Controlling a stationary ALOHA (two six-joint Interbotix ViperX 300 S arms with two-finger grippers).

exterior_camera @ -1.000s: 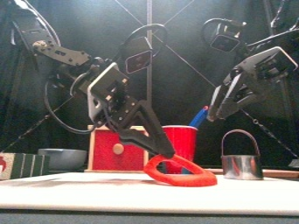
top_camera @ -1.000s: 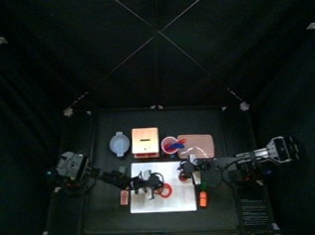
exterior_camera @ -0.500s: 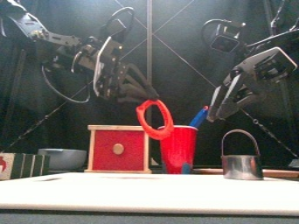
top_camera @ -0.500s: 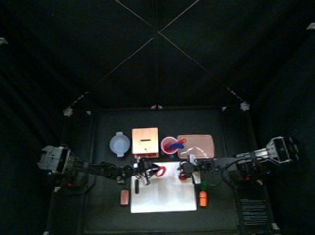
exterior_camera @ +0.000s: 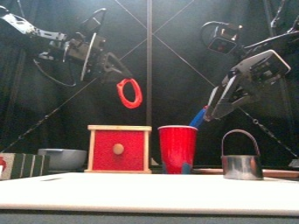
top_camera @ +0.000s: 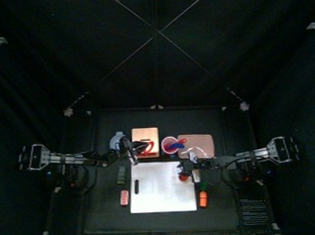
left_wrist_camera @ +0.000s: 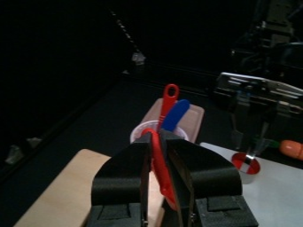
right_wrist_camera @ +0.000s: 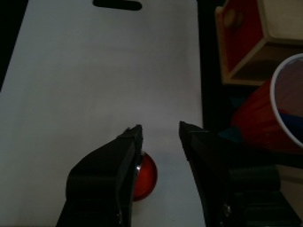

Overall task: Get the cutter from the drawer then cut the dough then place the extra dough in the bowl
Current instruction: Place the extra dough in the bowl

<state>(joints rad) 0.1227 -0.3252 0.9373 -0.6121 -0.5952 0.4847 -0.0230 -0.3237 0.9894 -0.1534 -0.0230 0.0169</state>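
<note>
While the left gripper [exterior_camera: 114, 74] pinches the dough ring [exterior_camera: 121, 88] in the upper left, we see the right gripper [exterior_camera: 216, 109], upper right, jaws parted.

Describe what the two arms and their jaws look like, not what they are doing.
The left arm and right arm are black, jointed segments with black cables arcing alongside. The left gripper has two broad black jaws tapering to blunt tips. The right gripper has the same black pair; in the front view its outer faces look grey under a pale cross-plate.
</note>
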